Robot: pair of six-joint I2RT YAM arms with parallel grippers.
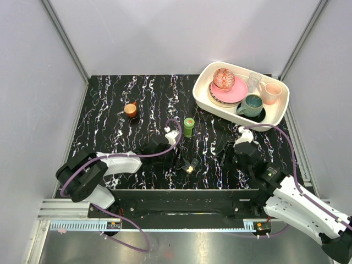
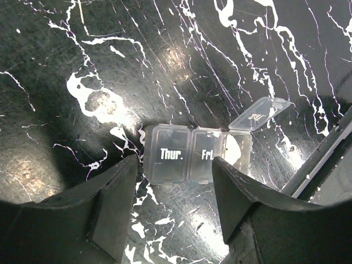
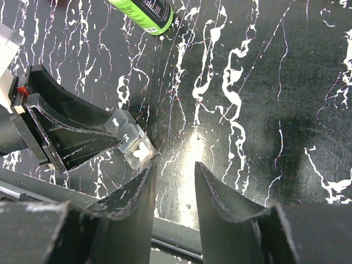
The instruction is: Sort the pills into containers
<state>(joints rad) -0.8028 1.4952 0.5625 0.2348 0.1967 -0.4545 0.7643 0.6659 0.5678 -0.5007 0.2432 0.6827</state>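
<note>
1. Left tool (image 2: 175, 160): the jaws stand apart. In the left wrist view the pill box (image 2: 193, 155) lies at 12 o'clock from this tool, just past the fingertips and partly between them.
2. The long axis of the box runs from 9 to 3 o'clock, across the jaw gap rather than along it. The box is longer than the gap. The "Thur." end sits just inside the left fingertip, and the other end passes behind the right fingertip. Contact between fingers and box cannot be confirmed.
3. The open compartment is at the 3 o'clock end. Its lid (image 2: 258, 113) tilts up toward 1 o'clock and white pills (image 2: 234, 149) lie inside. The "Thur." and "Fri" compartments are closed.
4. Right tool (image 3: 175, 165): the jaws stand apart with nothing between them. In the right wrist view the box lies at 10 o'clock, near but apart, with its open end facing this tool.
5. Judgement: the left tool is the nearer one. If its jaws closed as they stand, they would meet the box along its length, so it looks better placed to steady the box than to lift it. The right tool has the freer path to the open compartment.
6. In the top view the box rests near the 6 o'clock edge of the desk (image 1: 110, 99), between the two tools. From the box, the green bottle (image 1: 188, 126) stands at 12 o'clock, the orange cup (image 1: 131, 110) at 10 o'clock and the tray (image 1: 280, 113) at 1 o'clock, both well apart.
</note>
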